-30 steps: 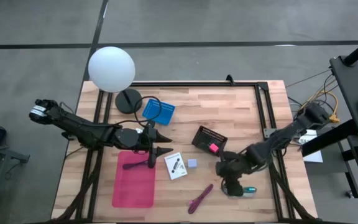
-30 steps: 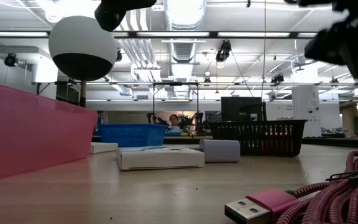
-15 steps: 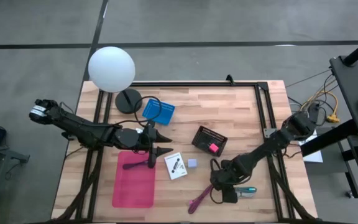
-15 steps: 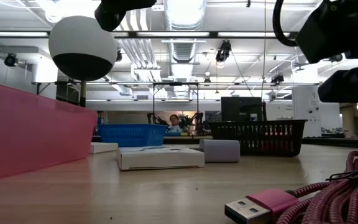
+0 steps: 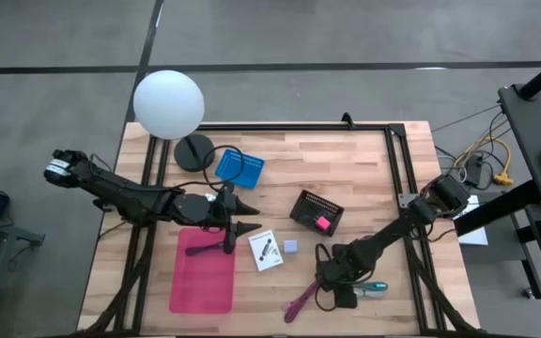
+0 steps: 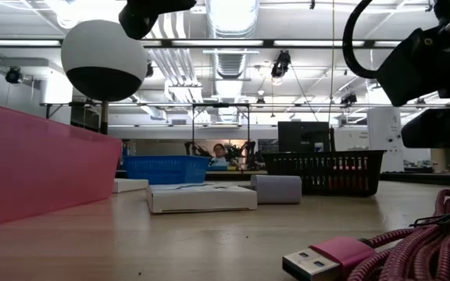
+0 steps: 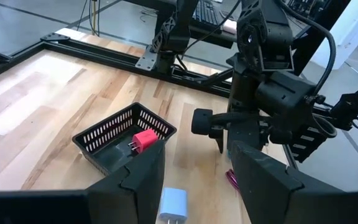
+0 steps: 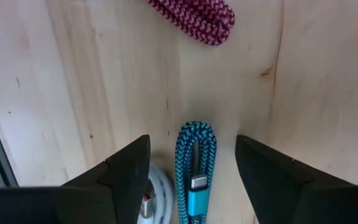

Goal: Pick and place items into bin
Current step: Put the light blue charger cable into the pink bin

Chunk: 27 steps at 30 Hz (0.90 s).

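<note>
Right end effector (image 8: 191, 177) half open, straddling teal cable (image 8: 195, 163); cable's long axis ran between the fingers (image 8: 124, 180). Left arm farther.

A white globe lamp (image 5: 168, 103) (on a dark round base) is seen at the table's (image 5: 346, 169) far-left corner.

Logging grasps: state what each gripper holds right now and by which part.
Nothing is held. The right gripper is open, its fingers either side of the coiled teal cable without closing on it. The left gripper is open and empty above the table.
</note>
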### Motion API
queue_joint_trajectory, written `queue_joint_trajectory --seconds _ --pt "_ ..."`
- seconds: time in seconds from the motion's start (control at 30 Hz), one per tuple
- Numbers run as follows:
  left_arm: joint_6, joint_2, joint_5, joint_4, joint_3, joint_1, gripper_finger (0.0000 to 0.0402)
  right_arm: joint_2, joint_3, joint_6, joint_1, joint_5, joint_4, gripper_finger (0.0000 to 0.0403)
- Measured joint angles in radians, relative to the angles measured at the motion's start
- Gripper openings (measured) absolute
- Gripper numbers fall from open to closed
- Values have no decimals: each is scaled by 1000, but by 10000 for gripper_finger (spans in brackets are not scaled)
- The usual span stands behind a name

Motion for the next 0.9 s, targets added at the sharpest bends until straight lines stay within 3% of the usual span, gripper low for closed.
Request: queue_joint_trajectory --seconds 0.27,0.77,0.9 --pt "2 0 0 -3 0 0 169 0 0 -4 0 35 6 198" --pt "2 0 0 -2 0 0 169 1 -1 -1 0 30 10 41" --pt "2 0 0 -2 0 0 169 0 -1 0 0 26 13 17"
